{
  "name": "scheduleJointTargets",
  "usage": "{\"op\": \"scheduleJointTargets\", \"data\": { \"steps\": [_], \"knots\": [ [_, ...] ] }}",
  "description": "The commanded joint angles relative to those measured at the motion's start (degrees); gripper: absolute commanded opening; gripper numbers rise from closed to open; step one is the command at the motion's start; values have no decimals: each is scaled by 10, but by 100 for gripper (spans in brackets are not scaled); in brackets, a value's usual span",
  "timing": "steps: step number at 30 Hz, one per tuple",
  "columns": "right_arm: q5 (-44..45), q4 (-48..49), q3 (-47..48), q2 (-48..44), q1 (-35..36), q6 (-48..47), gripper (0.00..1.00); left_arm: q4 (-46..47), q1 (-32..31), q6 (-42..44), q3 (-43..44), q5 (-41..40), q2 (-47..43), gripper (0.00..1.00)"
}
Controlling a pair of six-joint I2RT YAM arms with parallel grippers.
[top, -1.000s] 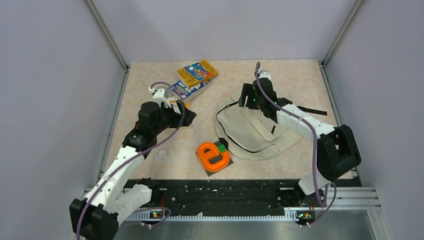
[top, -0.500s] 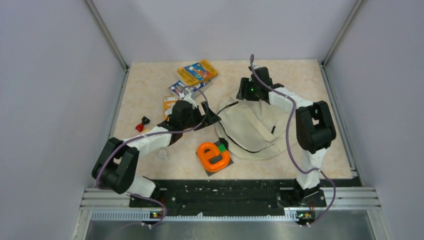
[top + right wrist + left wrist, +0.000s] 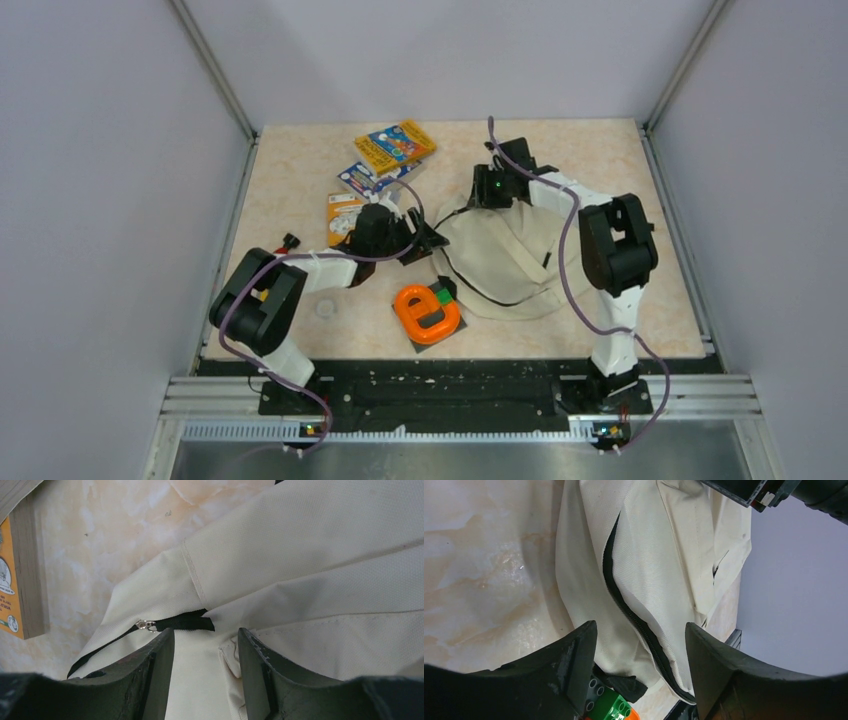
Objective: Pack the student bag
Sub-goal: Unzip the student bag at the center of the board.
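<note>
evidently poised to unzip: left gripper point(image 3: 640, 629) and right gripper point(image 3: 206, 632), jaws apart and empty, bracket the closed zipper point(image 3: 616, 587) of the bag point(image 3: 500, 258) from opposite sides.

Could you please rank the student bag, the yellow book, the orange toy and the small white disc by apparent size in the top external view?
1. student bag
2. yellow book and orange toy: they look about alike, so I leave them unranked
3. small white disc
</note>
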Motion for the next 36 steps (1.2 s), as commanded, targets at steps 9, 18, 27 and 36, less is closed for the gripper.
{"op": "scheduleJointTargets", "data": {
  "steps": [9, 18, 27, 36],
  "knots": [
    [-33, -7, 69, 42, -1, -20, 44, 29, -7, 0, 33, 4, 26, 60],
    [-53, -6, 79, 55, -1, -13, 37, 21, -8, 4, 43, 11, 44, 43],
    [-79, 11, 71, 57, 0, 2, 24, 12, -8, 9, 50, 16, 52, 16],
    [-77, 16, 67, 48, -1, 3, 0, 4, -9, 11, 52, 15, 57, 0]
  ]
}}
